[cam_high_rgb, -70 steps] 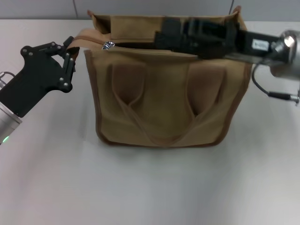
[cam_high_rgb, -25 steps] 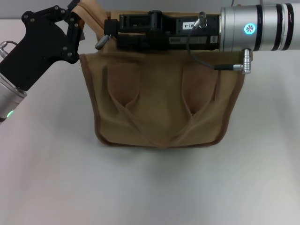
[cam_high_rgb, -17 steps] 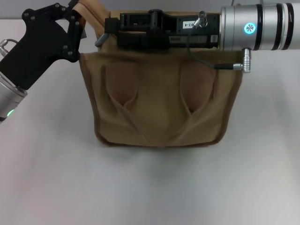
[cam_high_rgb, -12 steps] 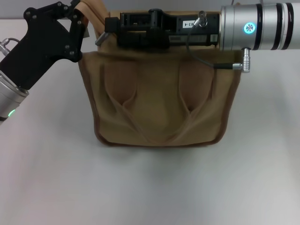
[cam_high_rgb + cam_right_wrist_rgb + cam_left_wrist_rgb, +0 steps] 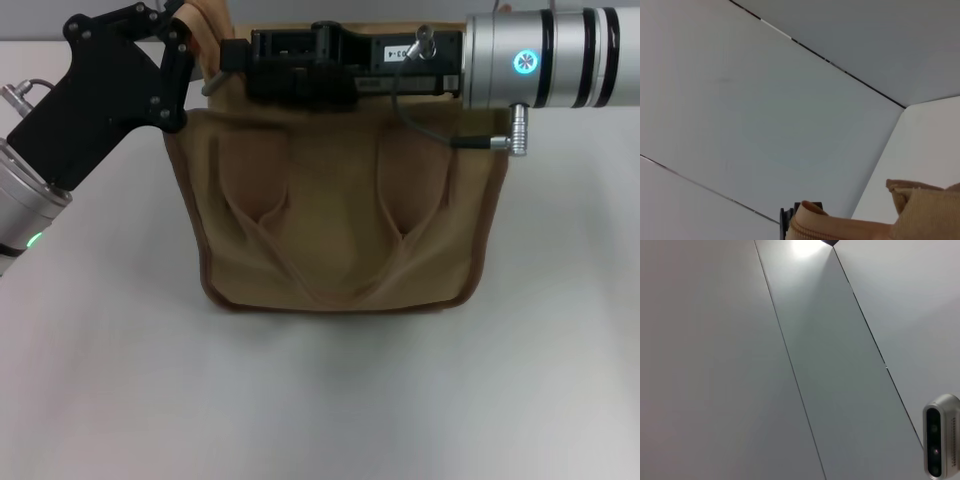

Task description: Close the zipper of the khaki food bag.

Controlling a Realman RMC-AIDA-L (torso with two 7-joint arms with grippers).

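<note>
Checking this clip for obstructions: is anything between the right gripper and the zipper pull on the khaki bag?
Nothing visible. The right gripper lies along the top of the khaki food bag, its tip at the silver pull tab. The left gripper holds the bag's end tab beside it.

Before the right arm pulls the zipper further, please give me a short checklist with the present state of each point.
1. Left gripper is at the left top corner of the khaki food bag, on its end tab: ok.
2. Right gripper lies along the bag's top, by the silver pull tab: ok.
3. Pull tab firmly pinched: cannot tell.
4. Zipper track visible under the right arm: not ok, it is covered.
5. Bag stands upright on the white table: ok.
</note>
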